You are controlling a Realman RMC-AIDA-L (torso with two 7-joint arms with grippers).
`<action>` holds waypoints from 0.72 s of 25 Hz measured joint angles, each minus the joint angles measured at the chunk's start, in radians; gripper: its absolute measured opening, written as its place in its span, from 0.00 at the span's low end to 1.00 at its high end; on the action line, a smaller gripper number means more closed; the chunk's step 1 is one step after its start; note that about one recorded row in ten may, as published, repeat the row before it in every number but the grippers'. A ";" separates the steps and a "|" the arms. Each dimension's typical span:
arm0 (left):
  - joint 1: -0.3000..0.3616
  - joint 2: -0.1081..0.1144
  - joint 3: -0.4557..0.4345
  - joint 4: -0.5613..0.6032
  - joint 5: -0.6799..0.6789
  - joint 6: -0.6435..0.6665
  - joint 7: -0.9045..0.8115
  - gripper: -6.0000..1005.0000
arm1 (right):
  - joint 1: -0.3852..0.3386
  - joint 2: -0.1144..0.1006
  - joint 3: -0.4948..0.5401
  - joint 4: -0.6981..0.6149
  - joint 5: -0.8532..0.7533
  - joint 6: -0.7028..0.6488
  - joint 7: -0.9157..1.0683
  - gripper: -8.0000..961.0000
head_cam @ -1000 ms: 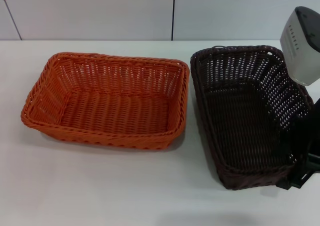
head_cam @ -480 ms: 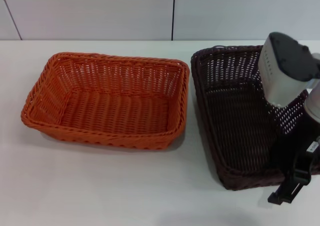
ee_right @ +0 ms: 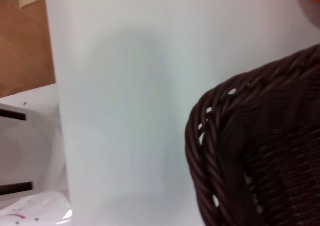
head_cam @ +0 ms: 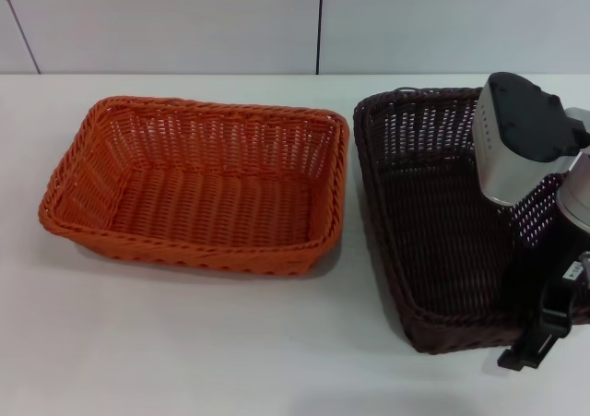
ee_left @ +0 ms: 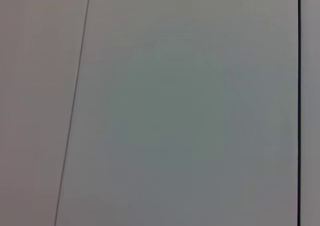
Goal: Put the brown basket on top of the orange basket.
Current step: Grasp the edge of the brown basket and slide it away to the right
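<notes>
Right gripper (head_cam: pixel 539 328) sits at the brown basket (head_cam: pixel 433 222) near-right corner, going for the rim; jaw state, can't tell. Orange basket (head_cam: pixel 198 185) waits well left of it.

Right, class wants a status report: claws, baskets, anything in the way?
Right claw at brown basket near right corner, grip unclear. Left claw out of view. Brown basket on table beside orange basket, not stacked. Nothing between them.
</notes>
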 joint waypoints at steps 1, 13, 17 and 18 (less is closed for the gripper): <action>0.000 0.000 -0.002 0.000 0.000 0.000 0.000 0.75 | -0.002 0.000 -0.001 0.000 -0.002 0.012 0.000 0.77; 0.005 0.003 -0.024 0.003 0.000 0.000 -0.036 0.74 | -0.010 0.002 -0.008 -0.003 -0.020 0.056 -0.031 0.53; 0.002 0.003 -0.024 0.010 0.000 0.000 -0.036 0.74 | -0.015 0.003 -0.009 -0.030 -0.018 0.047 -0.042 0.33; 0.001 0.003 -0.024 0.013 0.000 0.000 -0.037 0.74 | -0.019 0.003 -0.010 -0.043 -0.017 0.041 -0.046 0.28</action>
